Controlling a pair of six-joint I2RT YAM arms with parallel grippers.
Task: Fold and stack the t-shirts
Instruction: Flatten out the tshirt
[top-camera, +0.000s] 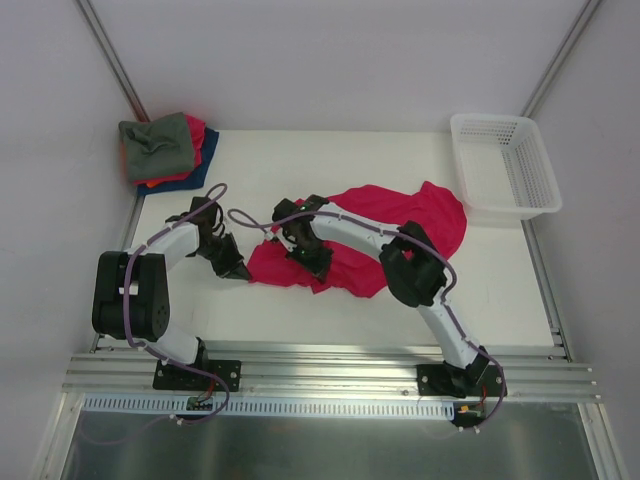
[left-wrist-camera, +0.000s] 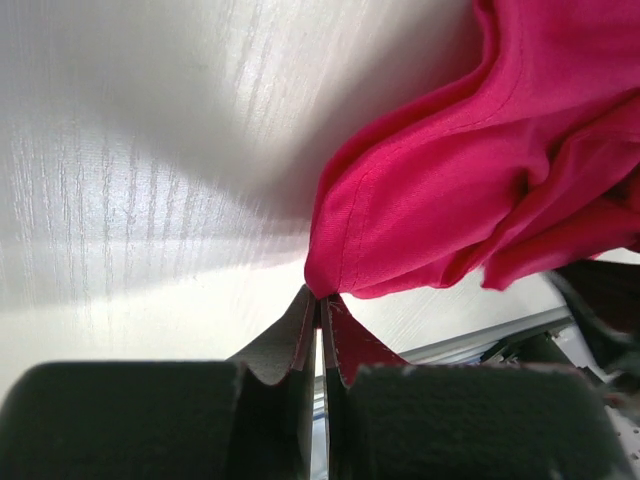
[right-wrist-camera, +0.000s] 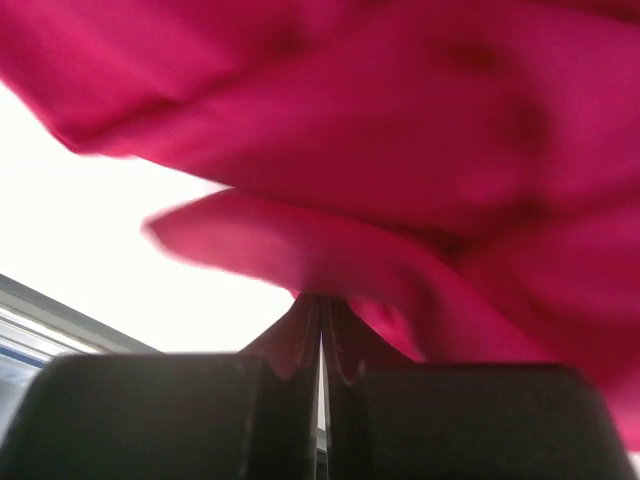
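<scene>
Grey-green cloth tops the folded pile (top-camera: 160, 148) in the far left corner, over red and dark blue layers. My left gripper (left-wrist-camera: 318, 305) is pinched tight on the left corner of the crimson t-shirt (top-camera: 410, 215), low over the table (top-camera: 300, 310). Just right of it, my right gripper (right-wrist-camera: 320, 305) is clamped on a fold of the same shirt. It lies crumpled mid-table, spreading right toward the white lattice basket (top-camera: 505, 165) at the far right.

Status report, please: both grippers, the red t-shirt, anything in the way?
Left gripper shut on red t-shirt edge. Right gripper shut on same shirt. Shirt crumpled, unfolded. Pile and basket stand apart.
</scene>
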